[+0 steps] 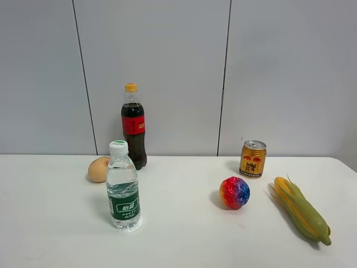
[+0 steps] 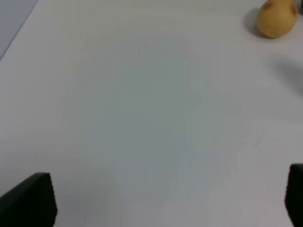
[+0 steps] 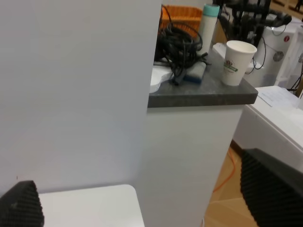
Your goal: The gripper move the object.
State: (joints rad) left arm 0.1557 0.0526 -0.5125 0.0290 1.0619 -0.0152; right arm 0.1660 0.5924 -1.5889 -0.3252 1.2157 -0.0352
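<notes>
The object, a toy ear of corn point(image 1: 301, 209) with yellow kernels in a green husk, lies on the white table point(image 1: 184, 240) at the right, pointing toward the front right corner. Neither arm shows in the exterior high view. In the left wrist view my left gripper point(image 2: 161, 198) is open over bare tabletop, its black fingertips point(image 2: 28, 198) far apart. The right gripper point(image 3: 144, 198) is open too, with nothing between its fingers, and faces the table's corner point(image 3: 90, 205) and the room beyond. The corn is in neither wrist view.
A rainbow ball point(image 1: 234, 192) sits just left of the corn, with a gold can point(image 1: 252, 159) behind it. A water bottle point(image 1: 122, 187), a tan egg point(image 1: 99, 169) point(image 2: 277, 18) and a cola bottle point(image 1: 134, 127) stand on the left half. Grey wall panels back the table.
</notes>
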